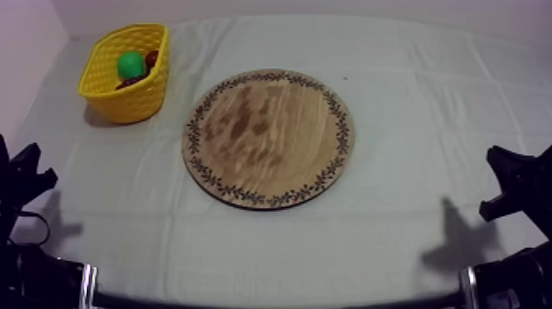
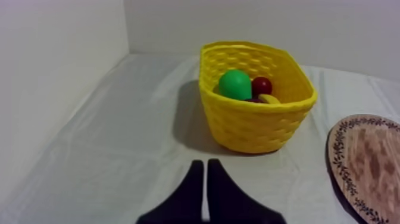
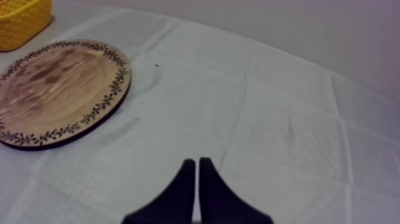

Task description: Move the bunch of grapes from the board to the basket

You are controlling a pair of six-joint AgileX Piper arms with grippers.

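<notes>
Bare round wooden board (image 1: 269,137); yellow woven basket (image 1: 131,103) at table's far-left corner
Closed, empty: left gripper (image 2: 205,164), right gripper (image 3: 197,162); reaching for the board risks grasping nothing

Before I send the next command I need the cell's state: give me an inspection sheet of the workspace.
Surface: cloth, creased, lying flat.
Job's things: wooden board bare; yellow basket upright on the left arm's side; dark reddish piece inside, maybe the grapes, cannot tell.
Clutter: green fruit, small red fruit, tip of a banana, all in the basket.
Grippers: left gripper shut, facing the basket; right gripper shut, over cloth beside the board.
Cables: thin black loop by the left arm.
Surroundings: pale walls.
</notes>
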